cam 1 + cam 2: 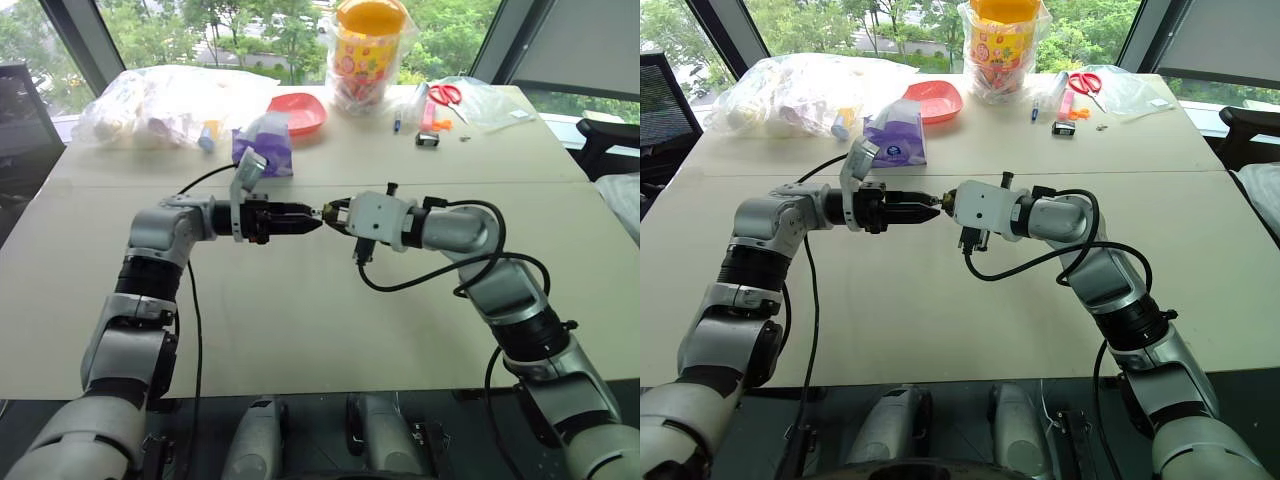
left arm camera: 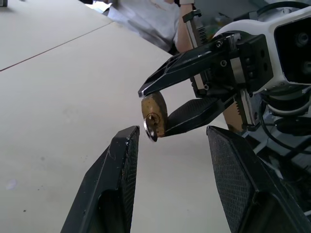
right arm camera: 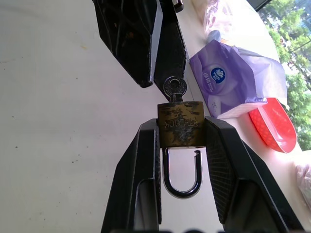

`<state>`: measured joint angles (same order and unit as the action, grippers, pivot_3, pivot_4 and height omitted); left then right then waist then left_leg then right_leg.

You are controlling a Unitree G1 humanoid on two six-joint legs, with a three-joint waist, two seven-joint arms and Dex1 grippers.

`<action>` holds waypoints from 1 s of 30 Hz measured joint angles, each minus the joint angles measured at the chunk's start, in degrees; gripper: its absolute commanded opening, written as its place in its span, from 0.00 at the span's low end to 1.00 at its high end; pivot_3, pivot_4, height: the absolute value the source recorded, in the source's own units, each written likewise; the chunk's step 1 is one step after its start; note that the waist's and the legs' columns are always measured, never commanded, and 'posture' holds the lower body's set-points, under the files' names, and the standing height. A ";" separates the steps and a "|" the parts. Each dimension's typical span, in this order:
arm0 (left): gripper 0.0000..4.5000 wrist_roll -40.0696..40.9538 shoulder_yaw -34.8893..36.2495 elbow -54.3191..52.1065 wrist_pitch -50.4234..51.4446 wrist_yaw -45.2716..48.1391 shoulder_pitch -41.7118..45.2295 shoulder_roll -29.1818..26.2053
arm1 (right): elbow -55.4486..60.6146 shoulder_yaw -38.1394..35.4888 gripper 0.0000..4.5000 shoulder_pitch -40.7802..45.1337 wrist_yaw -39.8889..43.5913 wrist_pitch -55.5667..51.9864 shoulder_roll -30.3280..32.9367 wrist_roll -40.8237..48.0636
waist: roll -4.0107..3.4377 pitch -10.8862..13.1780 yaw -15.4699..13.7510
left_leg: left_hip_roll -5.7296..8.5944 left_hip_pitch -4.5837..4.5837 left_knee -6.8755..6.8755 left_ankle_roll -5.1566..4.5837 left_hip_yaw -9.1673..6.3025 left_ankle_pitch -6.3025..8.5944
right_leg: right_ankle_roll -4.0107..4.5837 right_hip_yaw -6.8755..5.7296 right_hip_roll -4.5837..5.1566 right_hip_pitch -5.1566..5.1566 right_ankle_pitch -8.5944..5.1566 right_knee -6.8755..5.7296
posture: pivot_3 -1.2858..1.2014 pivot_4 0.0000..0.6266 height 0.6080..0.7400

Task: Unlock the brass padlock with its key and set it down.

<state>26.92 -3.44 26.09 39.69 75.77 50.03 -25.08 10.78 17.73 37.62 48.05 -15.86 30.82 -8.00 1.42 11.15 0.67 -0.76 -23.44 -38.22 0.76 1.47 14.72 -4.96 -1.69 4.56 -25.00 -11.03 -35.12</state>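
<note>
I am holding the padlock (image 3: pixel 180 124) in my right pincer (image 3: pixel 181 138), its two fingers closing on the brass body from either side, well above the table (image 1: pixel 300 320) and roughly midway between my two arms. The key (image 3: pixel 175 89) is sitting in the keyhole at the end of the body that is facing away from my right wrist, its round head sticking out toward my left pincer (image 2: pixel 170 141). The shackle (image 3: pixel 182 172) is hanging back between my right fingers, and one of its legs is looking free of the body, with a small gap showing at its tip, so I am judging the lock to be opened, or very nearly so. My left pincer is standing open, its fingers spread and not touching anything; the key head is lying just in front of the gap between them, close to one fingertip (image 2: pixel 127 141) but apart from it. From above, the two pincers are meeting nose to nose over the middle of the table, with the padlock as a small gold speck at the tip of the right one (image 1: pixel 333 213). So the key is in and the unlocking part is appearing to be done, though I am not able to say for certain that the shackle is fully released. What is left, as I am reading it, is the setting down: the padlock is resting on nothing but my right fingers, and the bare table below is waiting for it.
</note>
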 measured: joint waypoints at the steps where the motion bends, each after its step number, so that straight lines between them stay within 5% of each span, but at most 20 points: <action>1: 0.50 -0.07 -0.01 0.08 -0.22 -0.36 0.02 0.50 | 0.00 0.00 0.15 0.00 -0.01 0.00 -0.03 -0.09 | 0.00 0.00 0.00 | 0.00 0.00 0.00 0.00 0.00 0.00 | -0.01 0.00 0.00 0.00 0.00 -0.01 | 0.52 0.24 1.00; 7: 0.50 -1.40 -0.02 3.92 -4.02 -1.55 1.75 2.80 | 0.01 0.00 0.15 0.00 -0.03 0.00 -0.54 -0.26 | 0.00 0.00 -0.02 | 0.01 0.00 0.00 0.00 0.01 0.00 | 0.00 0.00 0.00 0.00 0.00 -0.01 | 0.52 0.24 1.00; 14: 0.00 -2.23 -0.07 7.85 -6.13 -0.89 3.69 3.96 | 0.11 0.01 0.15 0.01 -0.57 -0.28 -0.55 -1.03 | 0.00 0.00 -0.01 | 0.01 0.00 0.00 0.00 0.02 0.00 | -0.01 0.00 0.00 0.00 0.01 0.00 | 0.52 0.24 1.00; 20: 0.00 -2.72 -0.22 8.41 -6.92 -0.46 3.77 3.99 | 0.30 0.21 0.15 -0.01 -0.57 -0.80 -0.63 -1.40 | 0.00 0.00 0.00 | 0.01 0.00 0.00 0.00 0.01 0.00 | -0.01 0.00 0.00 0.00 0.01 0.00 | 0.52 0.24 1.00; 27: 0.00 -4.39 -0.35 8.75 -7.75 -0.36 3.75 3.51 | 0.43 -0.22 0.93 -0.01 -0.50 -2.64 -0.85 -0.67 | 0.00 0.00 0.00 | 0.01 0.00 0.00 0.00 0.01 0.00 | -0.01 0.00 0.00 0.00 0.01 0.00 | 0.52 0.24 1.00; 30: 0.00 -4.51 -0.33 8.70 -7.70 -0.36 3.70 3.49 | 0.74 -0.59 0.99 -0.18 -1.01 -3.50 -0.39 -0.74 | 0.00 0.00 -0.07 | 0.01 0.00 0.00 0.00 0.01 0.00 | -0.01 0.00 0.01 0.00 0.01 0.00 | 0.52 0.24 1.00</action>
<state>22.41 -3.77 34.78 31.99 75.41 53.73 -21.59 11.52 17.15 37.44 47.04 -19.36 30.43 -8.74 1.42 11.15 0.60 -0.76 -23.44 -38.23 0.76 1.48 14.72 -4.96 -1.69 4.56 -25.00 -11.03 -35.12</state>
